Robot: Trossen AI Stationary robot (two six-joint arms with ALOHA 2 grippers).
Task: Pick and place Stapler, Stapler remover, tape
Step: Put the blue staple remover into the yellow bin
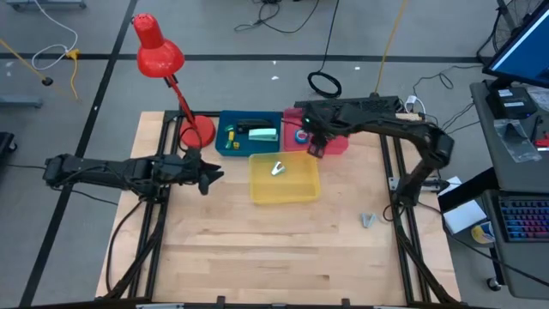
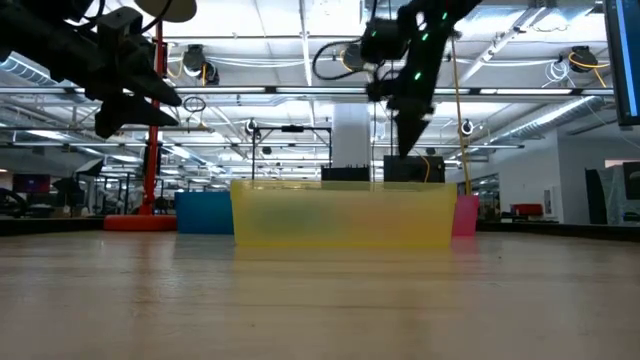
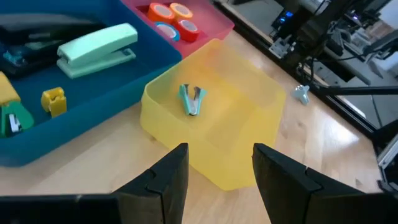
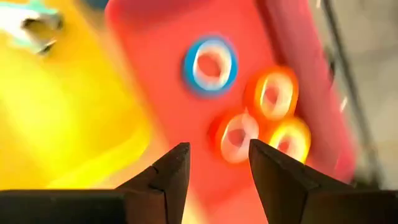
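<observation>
Four tape rolls lie flat in the pink bin (image 4: 155, 43): blue (image 4: 210, 65), orange (image 4: 272, 93), red (image 4: 235, 137) and yellow (image 4: 289, 140). My right gripper (image 1: 316, 148) (image 4: 217, 168) hovers open above that bin, touching nothing. A pale green stapler (image 3: 96, 50) (image 1: 262, 134) lies in the blue bin (image 1: 227, 142). A teal staple remover (image 3: 193, 99) (image 1: 277, 167) lies in the yellow bin (image 1: 296, 190). A second staple remover (image 1: 367, 221) lies on the bare table. My left gripper (image 1: 210, 176) (image 3: 214, 168) is open, left of the yellow bin and above the table.
A red desk lamp (image 1: 159, 56) stands with its base (image 1: 196, 133) at the blue bin's left. Small yellow (image 3: 54, 101) and green (image 3: 12, 121) items also lie in the blue bin. The three bins sit toward the table's far edge; bare wood spreads across its near half.
</observation>
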